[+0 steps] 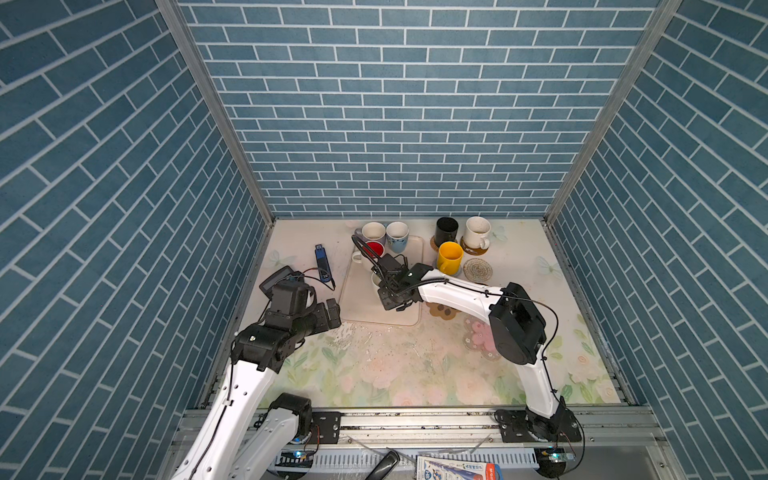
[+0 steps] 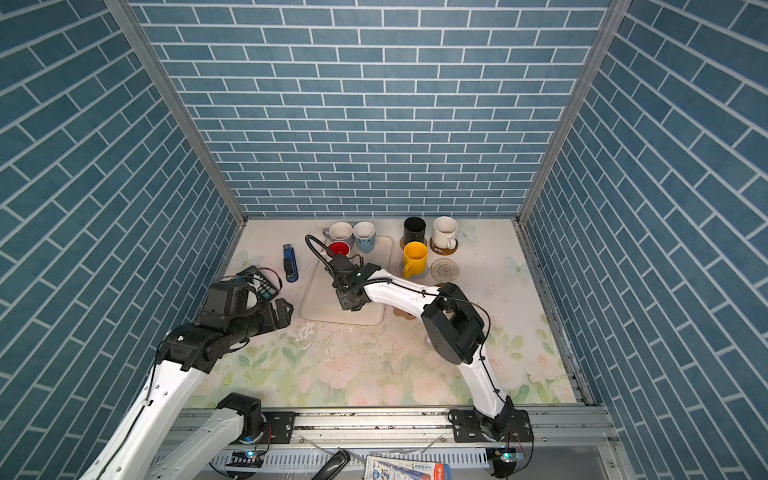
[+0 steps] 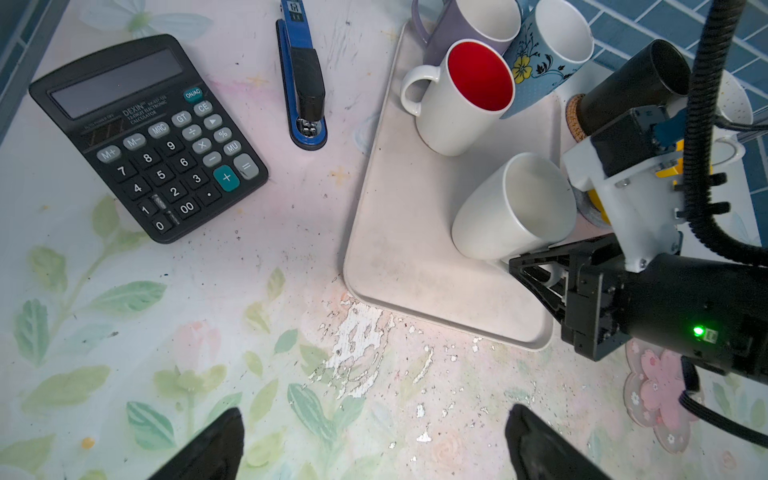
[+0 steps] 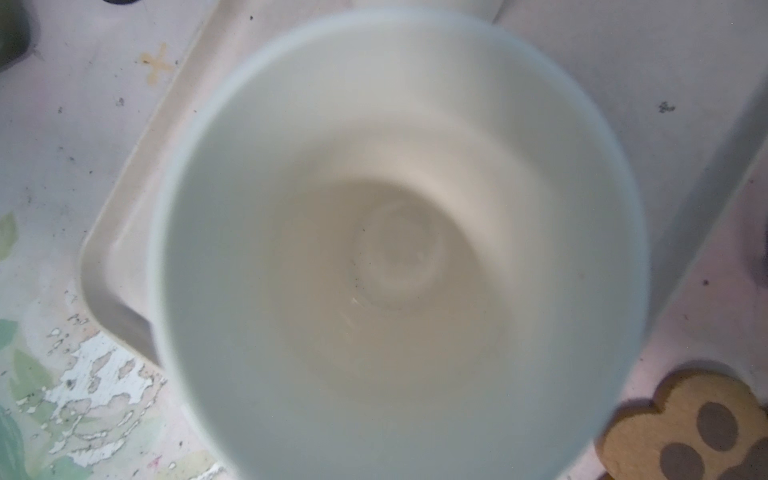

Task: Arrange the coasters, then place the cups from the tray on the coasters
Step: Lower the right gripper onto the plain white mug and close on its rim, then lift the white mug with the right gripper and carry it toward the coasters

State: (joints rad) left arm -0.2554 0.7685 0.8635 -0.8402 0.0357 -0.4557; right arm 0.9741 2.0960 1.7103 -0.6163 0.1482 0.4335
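Along the left edge of the table [image 3: 270,257], a black calculator [image 3: 145,137] and a blue stapler [image 3: 303,83] lie apart from the work, no part of the task. Beside them the left gripper [image 3: 374,440] hovers over the table near a corner of the beige tray [image 3: 407,266], its jaws spread wide and empty, likely parked clear so the other arm has room. On that tray four mugs stand: the lavender mug [image 3: 453,25], the light blue mug [image 3: 548,50] and the red-inside mug [image 3: 461,104] crowd its far end, while a plain white mug [image 3: 511,208] stands nearer. The right gripper [image 3: 536,276] has its jaws closed on that mug's handle, which seems the sensible hold for carrying it upright; whether its base has left the tray I cannot tell. Right of the tray, the black mug [image 1: 446,230], yellow mug [image 1: 450,257] and a second white mug [image 1: 476,232] already sit on coasters. The whitish woven coaster [image 1: 478,269], paw coaster [image 1: 442,311] and pink flower coaster [image 1: 482,336] lie free, so one of them is probably this mug's destination.
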